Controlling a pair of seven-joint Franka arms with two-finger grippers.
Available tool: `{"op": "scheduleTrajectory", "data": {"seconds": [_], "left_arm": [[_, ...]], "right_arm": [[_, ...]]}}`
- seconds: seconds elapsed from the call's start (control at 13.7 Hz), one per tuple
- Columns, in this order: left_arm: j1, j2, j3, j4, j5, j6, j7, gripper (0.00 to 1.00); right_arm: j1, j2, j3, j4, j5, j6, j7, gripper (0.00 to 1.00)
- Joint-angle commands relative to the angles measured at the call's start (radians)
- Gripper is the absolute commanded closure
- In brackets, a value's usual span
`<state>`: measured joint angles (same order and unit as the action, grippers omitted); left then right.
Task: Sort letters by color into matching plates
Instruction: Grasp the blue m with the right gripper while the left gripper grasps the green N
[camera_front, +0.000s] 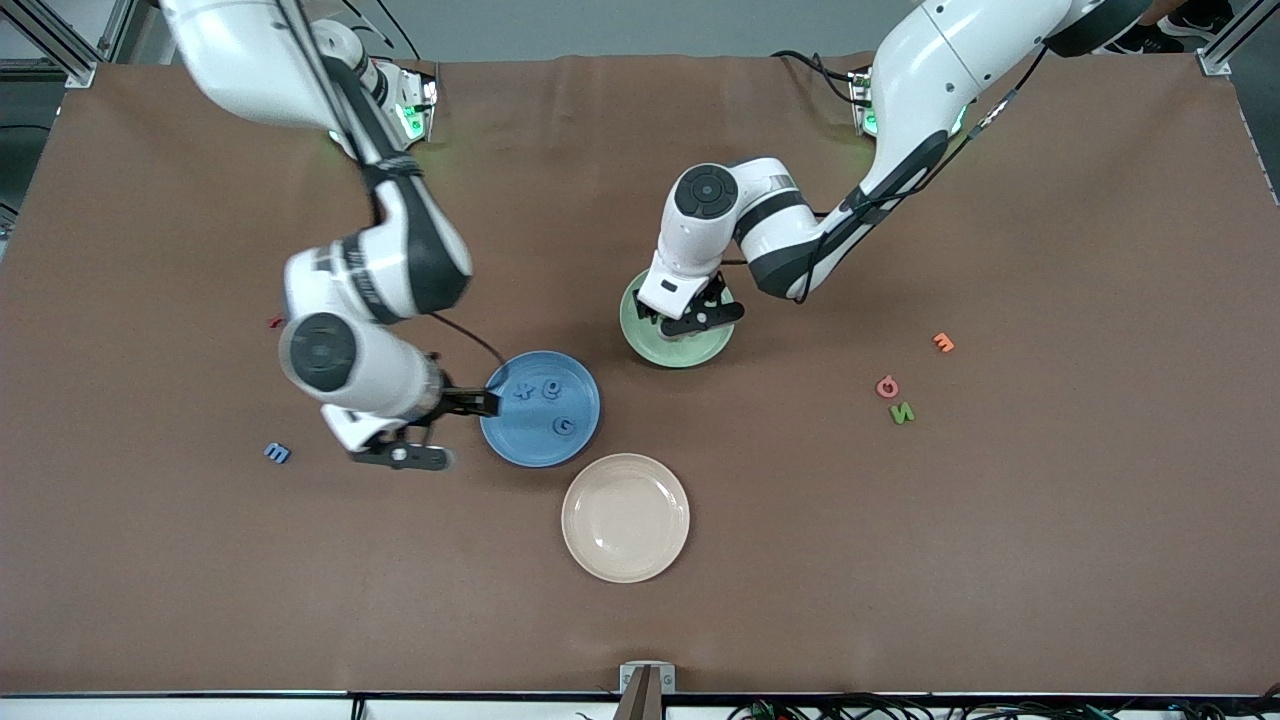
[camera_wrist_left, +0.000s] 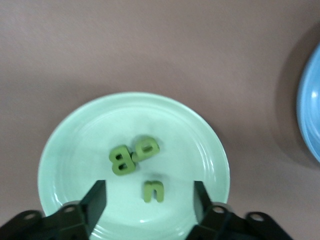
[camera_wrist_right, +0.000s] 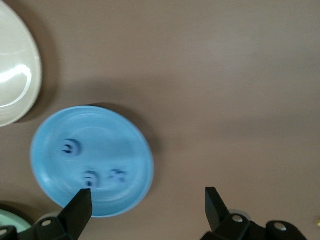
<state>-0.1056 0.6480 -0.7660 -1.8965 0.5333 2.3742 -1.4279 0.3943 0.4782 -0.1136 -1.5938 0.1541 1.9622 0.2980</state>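
Observation:
The pale green plate (camera_front: 643, 340) (camera_wrist_left: 75, 150) holds three dark green letters: a B (camera_wrist_left: 121, 161), a rounded one (camera_wrist_left: 147, 148) touching it, and an n (camera_wrist_left: 153, 191). My left gripper (camera_front: 695, 318) (camera_wrist_left: 149, 186) hangs open low over this plate, the n lying on the plate between its fingers, apart from both. Three blue letters (camera_front: 551, 390) (camera_wrist_right: 90, 178) lie in the blue plate (camera_front: 520, 440) (camera_wrist_right: 110, 145). My right gripper (camera_front: 440, 430) (camera_wrist_right: 147, 194) is open and empty over the plate's rim toward the right arm's end. A blue letter (camera_front: 277, 453) and a green N (camera_front: 902, 413) lie on the table.
A beige plate (camera_front: 625, 517) sits nearer the front camera than the blue one. A pink letter (camera_front: 887, 387) and an orange letter (camera_front: 943, 343) lie by the green N. A red letter (camera_front: 275, 322) peeks out beside the right arm.

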Motion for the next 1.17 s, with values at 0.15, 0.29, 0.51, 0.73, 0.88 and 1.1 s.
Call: {"op": "scheduleTrajectory", "data": {"seconds": [0.15,0.29,0.51,0.73,0.88,1.1], "left_arm": [[0.180,-0.085,-0.001,-0.006,0.030,-0.108,0.176,0.00],[0.286,-0.097,-0.003,-0.007,0.030,-0.112,0.266,0.00],[0.421,-0.093,-0.003,-0.010,0.030,-0.112,0.308,0.01],[0.519,-0.085,-0.001,-0.019,0.048,-0.105,0.320,0.08],[0.556,-0.062,0.002,-0.022,0.095,-0.102,0.326,0.15],[0.624,-0.015,0.001,-0.027,0.197,-0.090,0.336,0.19]], "right_arm": [[-0.227,-0.082,0.022,-0.144,-0.108,0.027,-0.255,0.00],[-0.303,-0.076,0.020,-0.150,-0.119,0.037,-0.321,0.00],[-0.368,-0.075,0.020,-0.161,-0.188,0.062,-0.355,0.00],[-0.393,-0.035,0.022,-0.196,-0.194,0.187,-0.356,0.00],[-0.411,0.008,0.022,-0.196,-0.192,0.245,-0.356,0.00],[-0.423,0.054,0.023,-0.196,-0.186,0.291,-0.356,0.00]]}}
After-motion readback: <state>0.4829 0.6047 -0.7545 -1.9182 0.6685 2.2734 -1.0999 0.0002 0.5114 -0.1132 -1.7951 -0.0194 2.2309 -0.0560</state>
